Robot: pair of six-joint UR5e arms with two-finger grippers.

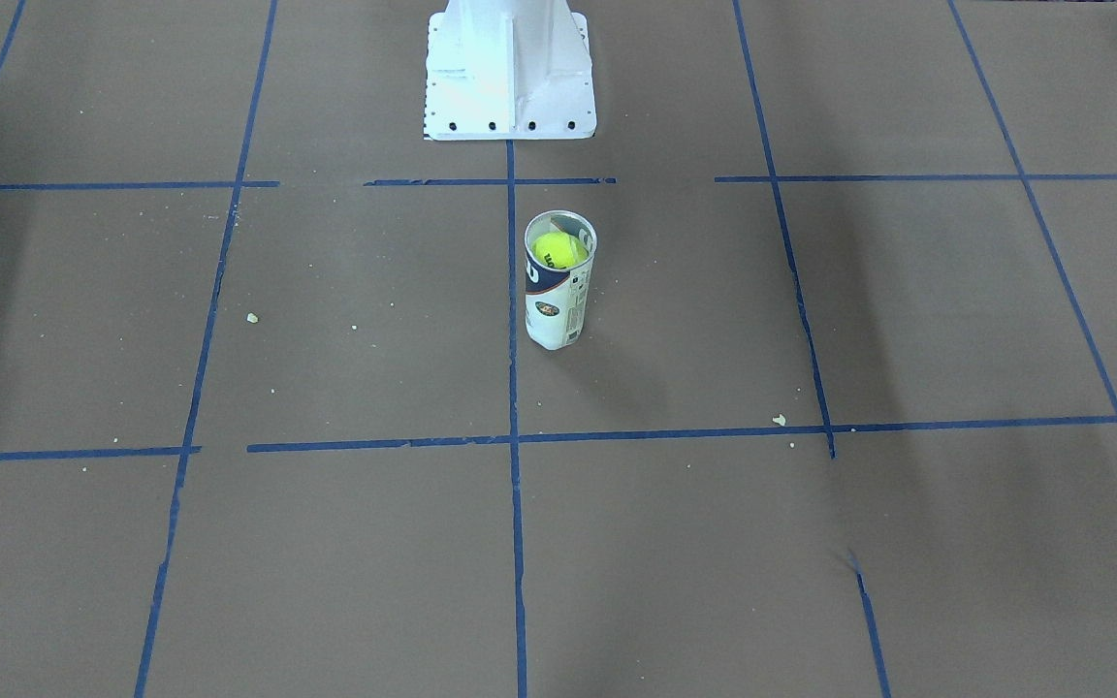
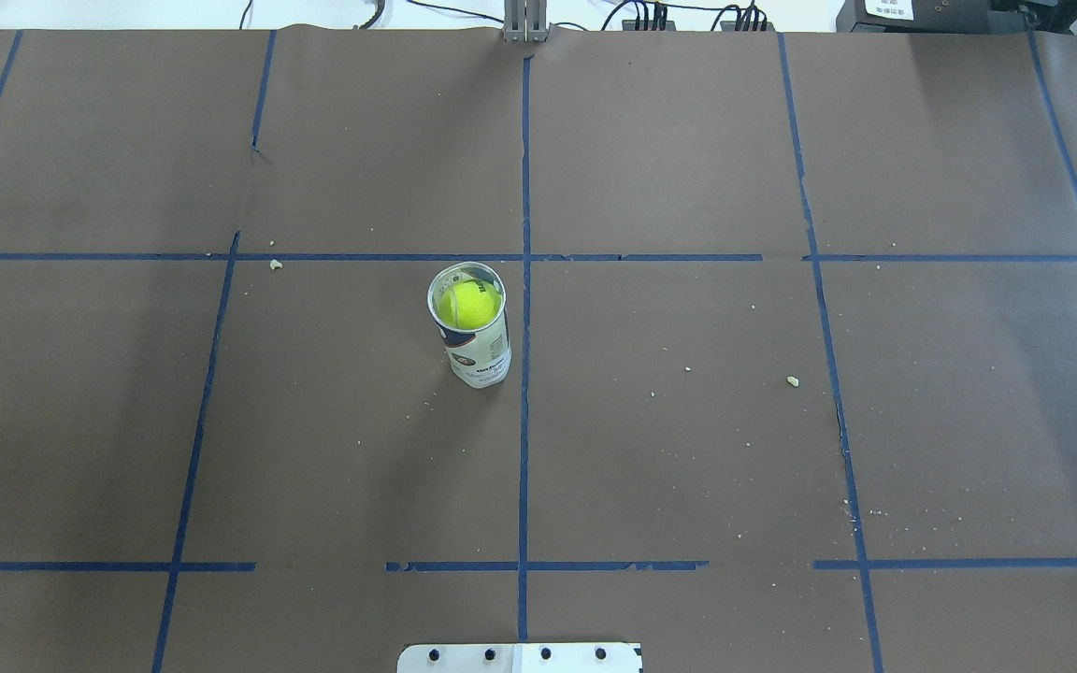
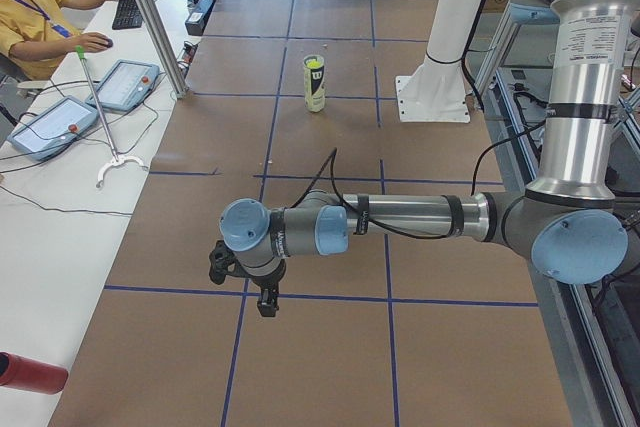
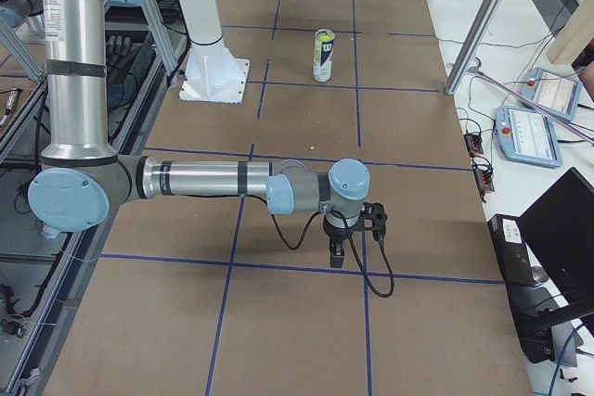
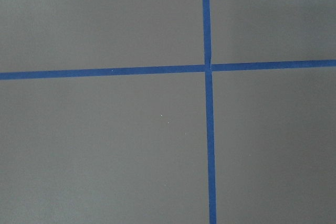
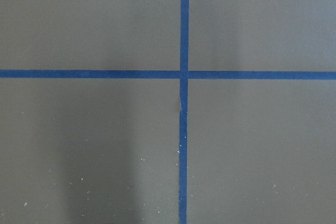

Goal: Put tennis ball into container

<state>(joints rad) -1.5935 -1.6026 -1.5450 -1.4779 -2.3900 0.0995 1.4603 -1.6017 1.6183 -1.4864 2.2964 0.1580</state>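
Note:
The container (image 1: 558,312) stands upright near the table's middle, a clear tube with a white and navy label. The neon yellow-green tennis ball (image 1: 559,250) sits inside it near the open top, also plain from overhead as the ball (image 2: 469,304) in the tube (image 2: 480,360). My left gripper (image 3: 264,297) hangs low over the table far from the tube, and shows only in the exterior left view. My right gripper (image 4: 338,252) hangs likewise at the other end. I cannot tell whether either is open or shut. Both wrist views show only brown paper and blue tape.
A white post on a base (image 1: 510,78) plate stands just behind the tube. Blue tape lines grid the brown paper. A metal post (image 3: 150,17), tablets and a seated operator (image 3: 40,22) are on the side bench; a red cylinder (image 3: 30,372) lies at its near end.

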